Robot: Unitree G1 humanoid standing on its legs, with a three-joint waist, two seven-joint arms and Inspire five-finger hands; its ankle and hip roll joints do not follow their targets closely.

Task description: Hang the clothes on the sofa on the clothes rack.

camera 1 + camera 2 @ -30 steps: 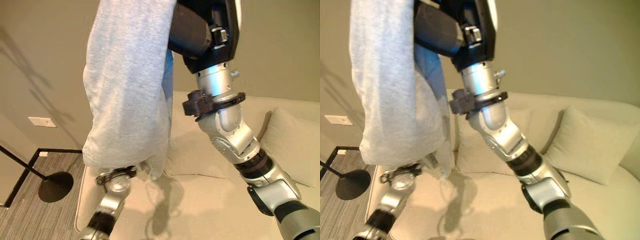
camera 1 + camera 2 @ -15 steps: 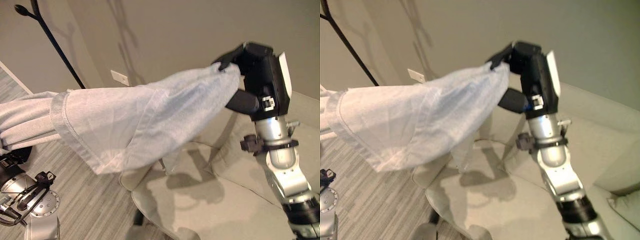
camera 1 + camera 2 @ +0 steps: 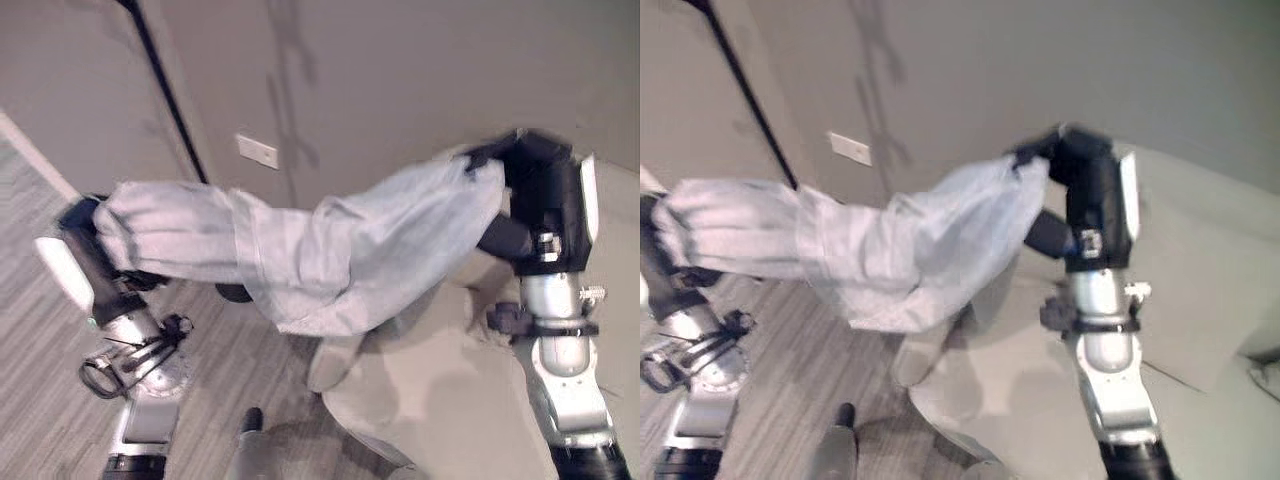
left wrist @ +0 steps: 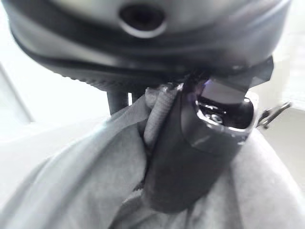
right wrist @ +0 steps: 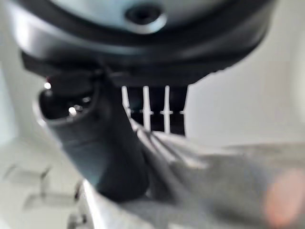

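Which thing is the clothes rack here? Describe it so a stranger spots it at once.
Start at the grey wall above the beige sofa. Above the light grey garment, left of the white wall plate, the clothes rack is a thin black pole slanting up, the scene's one dark, slender line.

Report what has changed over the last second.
The grey garment went from hanging bunched from the raised right hand to stretched sideways between both hands, the left hand now gripping its other end. The camera swung toward the rack pole. Both grips held; sofa unchanged.
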